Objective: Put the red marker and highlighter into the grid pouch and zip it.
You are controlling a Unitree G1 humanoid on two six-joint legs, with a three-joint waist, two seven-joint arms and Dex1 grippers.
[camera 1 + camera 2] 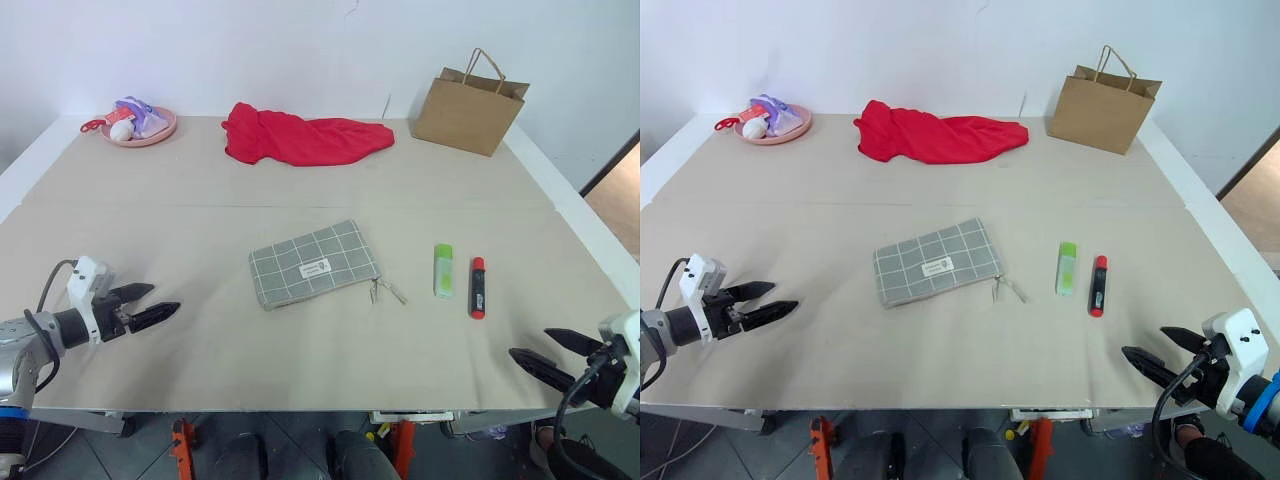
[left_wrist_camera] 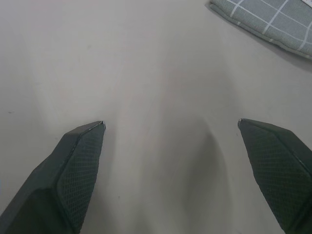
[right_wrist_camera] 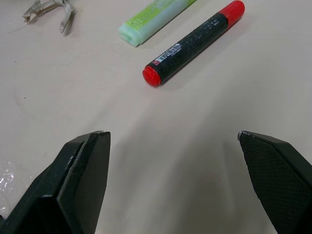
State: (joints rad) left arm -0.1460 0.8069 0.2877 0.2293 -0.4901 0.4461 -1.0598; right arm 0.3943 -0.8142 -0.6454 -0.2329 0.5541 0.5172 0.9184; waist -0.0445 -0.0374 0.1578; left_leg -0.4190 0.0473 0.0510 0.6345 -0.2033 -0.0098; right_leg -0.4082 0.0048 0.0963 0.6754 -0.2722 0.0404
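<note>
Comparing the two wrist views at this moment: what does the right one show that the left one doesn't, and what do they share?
Right wrist view alone: the red marker and highlighter lying side by side, apart, ahead of the open right gripper, plus the zipper pull.
Left wrist view alone: a corner of the grid pouch, beyond the open left gripper.
Shared: bare beige table under two widely spread black fingers holding nothing.
</note>
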